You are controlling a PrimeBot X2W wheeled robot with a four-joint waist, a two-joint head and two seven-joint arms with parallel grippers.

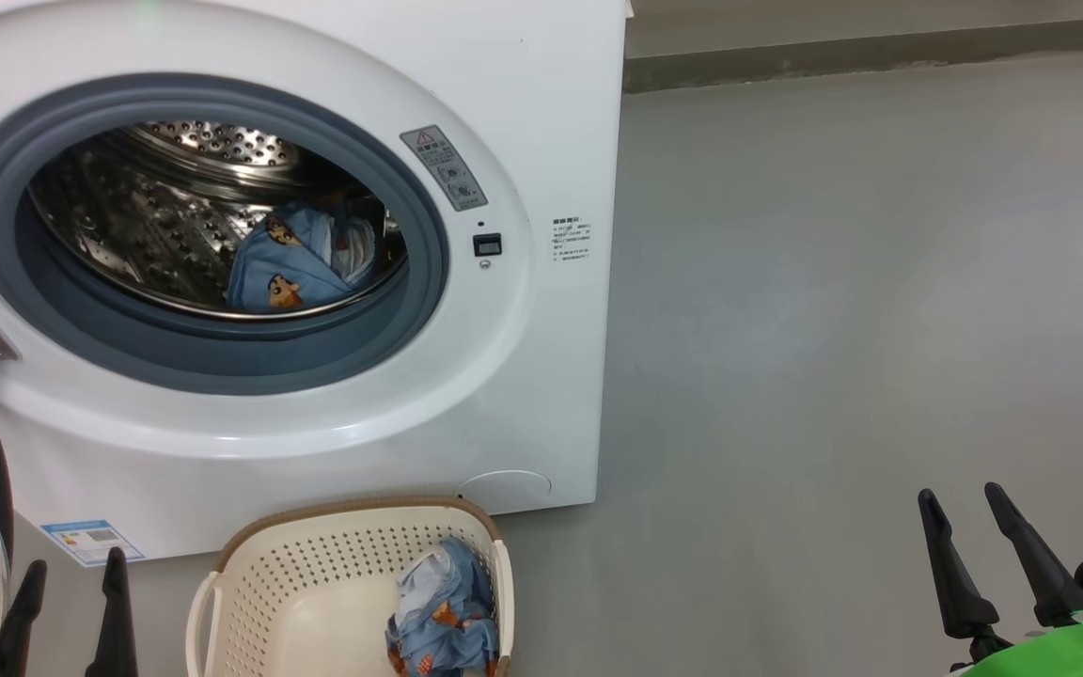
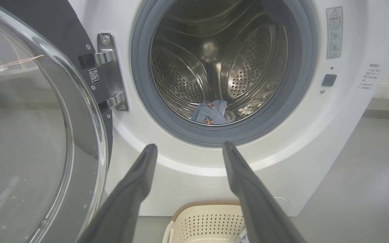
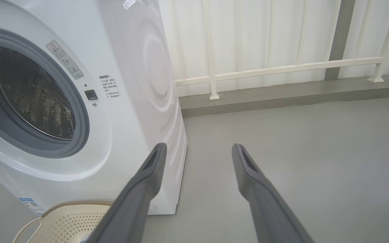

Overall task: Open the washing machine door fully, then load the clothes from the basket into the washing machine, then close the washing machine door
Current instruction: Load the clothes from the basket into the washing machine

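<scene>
Washing machine [image 1: 541,376], blue corner label [image 1: 90,541]

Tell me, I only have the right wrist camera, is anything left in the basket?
Observer: Yes, one blue bundle lies at the right end of the basket.
Operator: Anything in the drum?
Observer: Another printed bundle lies low in the drum of the washing machine.
Operator: Where is the door?
Observer: The washing machine door stands open on the left, beside the left gripper, whose fingers are apart and empty.
</scene>
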